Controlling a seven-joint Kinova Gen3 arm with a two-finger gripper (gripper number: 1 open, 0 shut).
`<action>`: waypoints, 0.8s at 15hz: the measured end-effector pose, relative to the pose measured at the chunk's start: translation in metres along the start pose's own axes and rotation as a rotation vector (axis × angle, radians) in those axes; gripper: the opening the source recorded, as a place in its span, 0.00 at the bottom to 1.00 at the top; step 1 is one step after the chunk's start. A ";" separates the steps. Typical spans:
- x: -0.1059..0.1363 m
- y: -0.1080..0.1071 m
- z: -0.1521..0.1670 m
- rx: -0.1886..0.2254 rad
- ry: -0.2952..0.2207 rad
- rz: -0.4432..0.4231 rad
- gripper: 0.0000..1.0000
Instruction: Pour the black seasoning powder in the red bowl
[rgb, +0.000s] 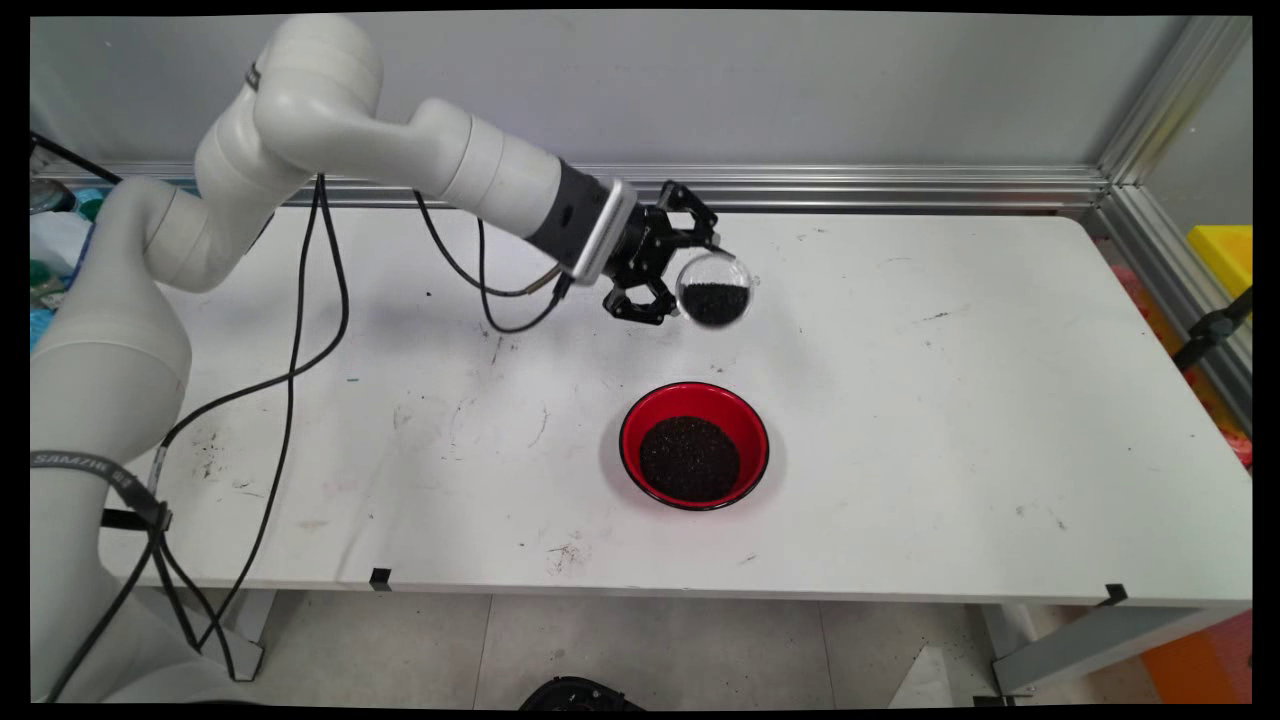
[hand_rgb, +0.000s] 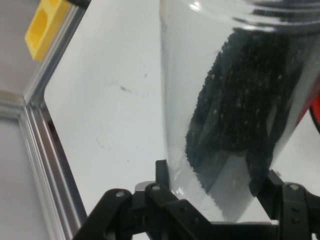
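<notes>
Item: clear cup (rgb: 714, 289), a transparent, rigid-looking vessel partly filled with fine black granules, held in the air above the middle of the table (rgb: 950, 400), somewhat toward its far edge, and tipped onto its side. Holder: black two-finger gripper (rgb: 680, 280), fingers (hand_rgb: 161, 172) clenched on the cup's wall from both sides; the hand view shows the cup standing between them, granules banked against one side. Handling, as a judgement: light, stiff, smooth and likely slippery, so a hold across the body with the fingers on opposite walls suits it best; the loose contents would shift and spill with any tilt of the mouth, and whether the mouth is open or lidded cannot be told from either view. Nearby: red bowl (rgb: 694, 445) with a dark rim, standing on the table toward the near edge, well apart from and below the cup, holding a heap of the same black granules. Also: black cables (rgb: 300, 330) hanging from the arm; aluminium rail (rgb: 850, 180) along the far edge; yellow block (rgb: 1222, 255) beyond the right edge.
</notes>
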 end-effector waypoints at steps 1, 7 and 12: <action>-0.001 -0.005 -0.001 -0.005 0.000 -0.044 0.00; -0.011 -0.030 -0.009 -0.009 -0.010 -0.336 0.00; -0.018 -0.035 -0.015 -0.013 -0.016 -0.530 0.00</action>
